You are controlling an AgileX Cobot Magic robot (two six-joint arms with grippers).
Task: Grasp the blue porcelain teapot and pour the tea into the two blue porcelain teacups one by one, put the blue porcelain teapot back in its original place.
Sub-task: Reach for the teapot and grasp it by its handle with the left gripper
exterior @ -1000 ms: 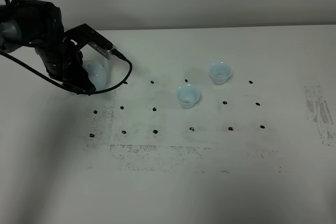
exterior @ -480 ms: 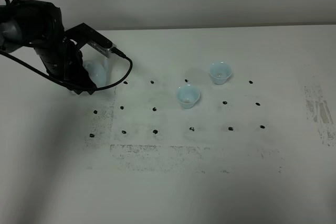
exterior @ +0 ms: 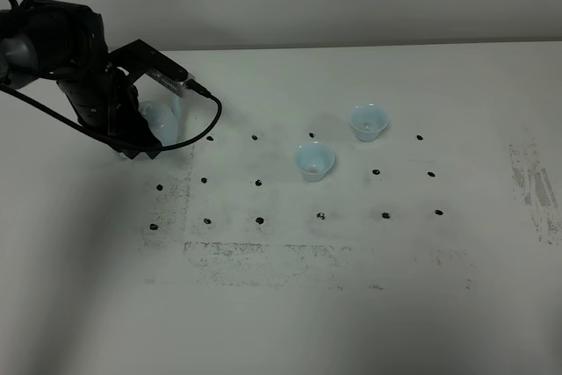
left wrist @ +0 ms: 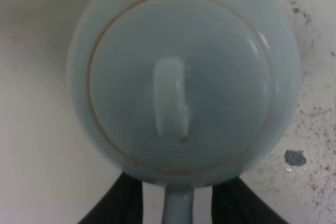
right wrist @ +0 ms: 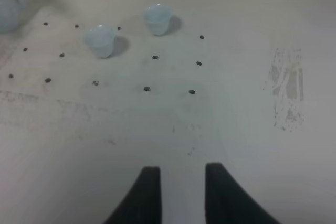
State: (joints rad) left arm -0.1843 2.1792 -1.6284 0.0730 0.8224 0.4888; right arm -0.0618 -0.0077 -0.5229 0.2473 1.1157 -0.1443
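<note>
Fingers [left wrist: 124,205] of the left gripper [left wrist: 177,211] are flanking the loop handle [left wrist: 177,203] of the teapot [left wrist: 231,93], with a thin gap showing on each side, so the jaws are standing open around the handle and are not pressing it. Seen from the left wrist, the teapot is filling the frame, its lid knob [left wrist: 171,100] pointing up at the camera. From the high camera the teapot [exterior: 162,118] is sitting at the left side of the white table [exterior: 290,305], half hidden behind the left arm [exterior: 83,76]. Well to its right, the front cup [exterior: 314,161] and the back cup [exterior: 368,120] are standing upright, near each other but apart, among rows of black dots [exterior: 259,183]. The right gripper [right wrist: 181,192] is hanging open above bare table, holding nothing, well apart from both cups.
</note>
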